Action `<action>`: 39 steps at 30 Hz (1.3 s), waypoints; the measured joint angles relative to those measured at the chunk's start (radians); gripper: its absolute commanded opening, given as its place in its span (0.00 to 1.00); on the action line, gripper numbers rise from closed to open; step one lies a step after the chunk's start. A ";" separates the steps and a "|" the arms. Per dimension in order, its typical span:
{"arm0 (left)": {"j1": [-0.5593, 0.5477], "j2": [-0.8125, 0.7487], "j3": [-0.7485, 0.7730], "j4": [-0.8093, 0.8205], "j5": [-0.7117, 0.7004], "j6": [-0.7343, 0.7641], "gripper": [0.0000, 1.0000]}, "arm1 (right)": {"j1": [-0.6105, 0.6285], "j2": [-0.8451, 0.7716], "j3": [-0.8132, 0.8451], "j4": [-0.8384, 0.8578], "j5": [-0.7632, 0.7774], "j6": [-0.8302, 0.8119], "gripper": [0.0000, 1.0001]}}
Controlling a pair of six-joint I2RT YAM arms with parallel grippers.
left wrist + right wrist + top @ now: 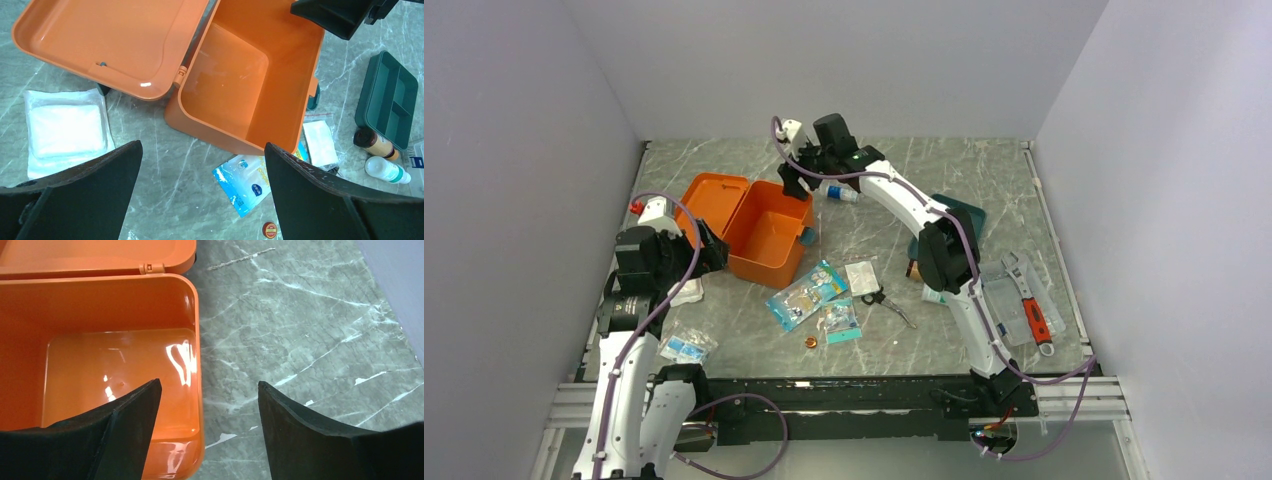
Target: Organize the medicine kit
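We look down on a grey-green table [944, 170] with a marbled, veined top. The largest thing on it is the medicine kit [764, 235], a rounded rectangular box of glossy orange plastic. It sits on the left-centre of the table with its hinged lid [714, 198] thrown back flat to the left. A teal latch [314, 100] juts from its front wall.

The right gripper [209, 385] hangs at the kit's far end. Its black wedge-shaped fingers are spread with nothing pinched. One is over the shiny orange floor, the other over the table, and the box's side wall shows in the gap between them. The left gripper [200, 150] hovers at the kit's near-left side. Its matte black fingers are splayed wide and hold nothing.

To the right, by the right arm, lies a clear plastic organiser case [1014, 310]. Beyond it is a flat dark-teal tray [387, 95], split into compartments.

A soft white gauze pad [65, 130] in a crinkled clear wrapper lies just beside the lid. A blue-and-white foil pouch [245, 182] lies in front of the kit, next to a small white sachet [320, 142].

Near the tray we see a brown bottle [375, 142] and a white bottle [387, 170], both on their sides. Another small bottle [842, 193] lies close to the right gripper.

Scissors [886, 300] rest right of the pouch. Smallest is a round tin [270, 230] with a reddish lid.
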 measured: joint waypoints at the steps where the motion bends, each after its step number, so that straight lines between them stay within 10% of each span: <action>1: 0.000 0.000 0.000 0.000 -0.001 0.000 1.00 | -0.001 0.000 0.000 0.002 0.000 0.005 0.71; 12: 0.000 0.000 0.000 0.000 -0.008 0.000 0.99 | 0.026 0.035 0.000 0.009 0.001 0.017 0.59; 26: 0.000 0.000 0.000 0.000 -0.018 0.000 1.00 | 0.055 0.052 0.000 0.010 0.108 0.030 0.00; 39: 0.000 -0.001 0.000 0.000 -0.025 -0.001 0.99 | 0.069 0.037 -0.053 0.097 0.269 0.211 0.00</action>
